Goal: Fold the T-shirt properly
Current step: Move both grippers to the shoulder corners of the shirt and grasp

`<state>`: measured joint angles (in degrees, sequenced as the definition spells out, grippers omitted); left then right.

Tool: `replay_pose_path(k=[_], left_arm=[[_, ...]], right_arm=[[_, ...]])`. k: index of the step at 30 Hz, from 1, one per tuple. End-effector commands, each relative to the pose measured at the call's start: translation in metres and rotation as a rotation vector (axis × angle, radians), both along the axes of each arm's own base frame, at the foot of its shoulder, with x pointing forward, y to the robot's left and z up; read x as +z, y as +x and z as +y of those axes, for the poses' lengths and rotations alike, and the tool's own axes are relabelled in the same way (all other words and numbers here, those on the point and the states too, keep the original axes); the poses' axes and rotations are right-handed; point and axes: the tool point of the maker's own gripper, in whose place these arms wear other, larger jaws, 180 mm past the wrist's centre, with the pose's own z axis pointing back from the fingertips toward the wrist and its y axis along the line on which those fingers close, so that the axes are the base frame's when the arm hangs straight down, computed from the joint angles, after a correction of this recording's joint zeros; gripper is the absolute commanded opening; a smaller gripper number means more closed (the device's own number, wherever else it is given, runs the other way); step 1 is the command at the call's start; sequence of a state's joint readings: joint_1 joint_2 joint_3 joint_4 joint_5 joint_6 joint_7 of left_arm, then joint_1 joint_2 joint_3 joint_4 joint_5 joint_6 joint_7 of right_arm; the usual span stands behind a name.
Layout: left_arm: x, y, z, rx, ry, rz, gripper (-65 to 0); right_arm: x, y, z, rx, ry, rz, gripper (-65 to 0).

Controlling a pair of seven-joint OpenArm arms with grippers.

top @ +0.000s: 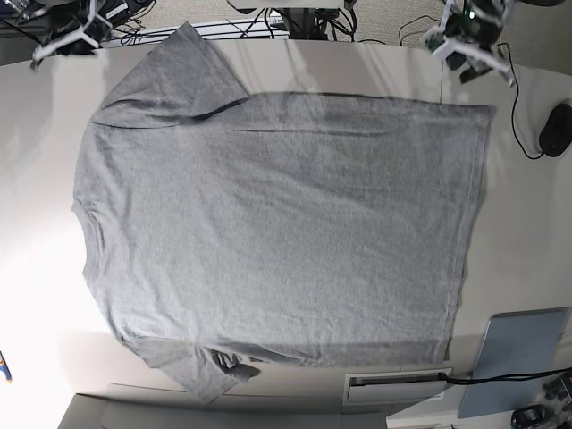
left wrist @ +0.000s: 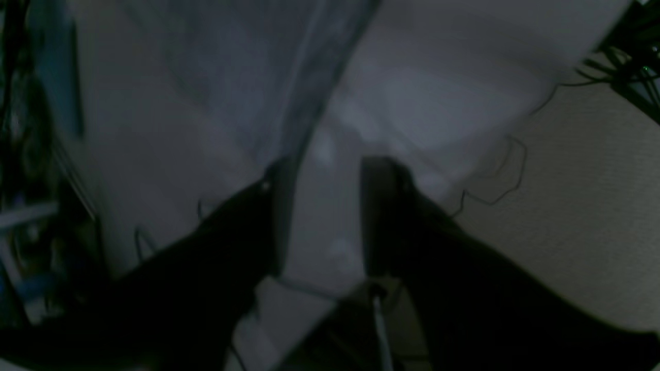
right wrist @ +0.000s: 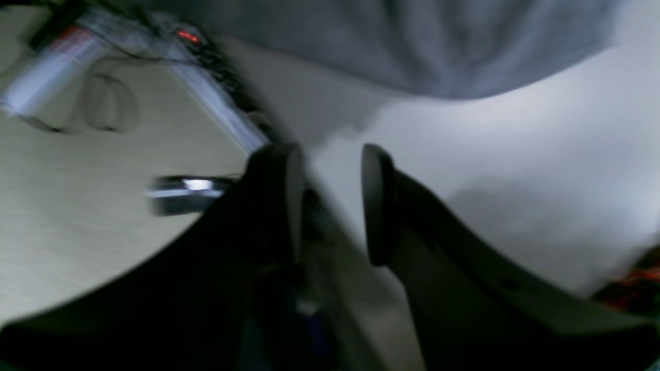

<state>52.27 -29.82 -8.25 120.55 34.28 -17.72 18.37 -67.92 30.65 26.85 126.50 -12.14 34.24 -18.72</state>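
While the T-shirt lies flat, plain side up, on the surface, left tool and right tool are both released, gripping nothing.

A pale, off-white table fills nearly the whole base view, brightest toward 9 o'clock where the light washes it out. At 3 o'clock a black computer mouse sits on it, its cable trailing up toward 1 o'clock. A grey-blue flat panel lies at 4 o'clock — beside it, a white vented box at 5 o'clock. Beige carpet and a tangle of cables show along 12 o'clock.
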Motion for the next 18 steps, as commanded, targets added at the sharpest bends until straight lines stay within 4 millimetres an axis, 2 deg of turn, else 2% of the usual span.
replay_pose_path(k=[1, 4, 6, 7, 11, 18], left_arm=[[0.001, 0.005, 0.0, -0.02, -0.001, -0.007, -37.7], [-0.009, 0.018, -0.003, -0.06, -0.033, -0.003, -32.5], [-0.016, 0.028, 0.0, -0.064, -0.044, -0.008, -32.3], [-0.019, 0.035, 0.004, -0.057, -0.04, -0.014, -32.3], [-0.033, 0.055, 0.023, -0.032, -0.01, -0.01, -32.4], [-0.063, 0.06, 0.072, 0.002, 0.066, 0.09, -32.4]], right_arm=[[0.009, 0.009, -0.001, 0.012, -0.03, -0.032, -44.7], [0.018, 0.024, -0.007, -0.012, -0.092, -0.064, -36.7], [0.02, 0.032, -0.009, -0.02, -0.104, -0.087, -29.9], [0.022, 0.035, -0.009, -0.021, -0.103, -0.098, -28.9], [0.024, 0.04, -0.005, -0.009, -0.084, -0.123, -28.9], [0.025, 0.042, -0.002, 0.002, -0.07, -0.133, -28.9]])
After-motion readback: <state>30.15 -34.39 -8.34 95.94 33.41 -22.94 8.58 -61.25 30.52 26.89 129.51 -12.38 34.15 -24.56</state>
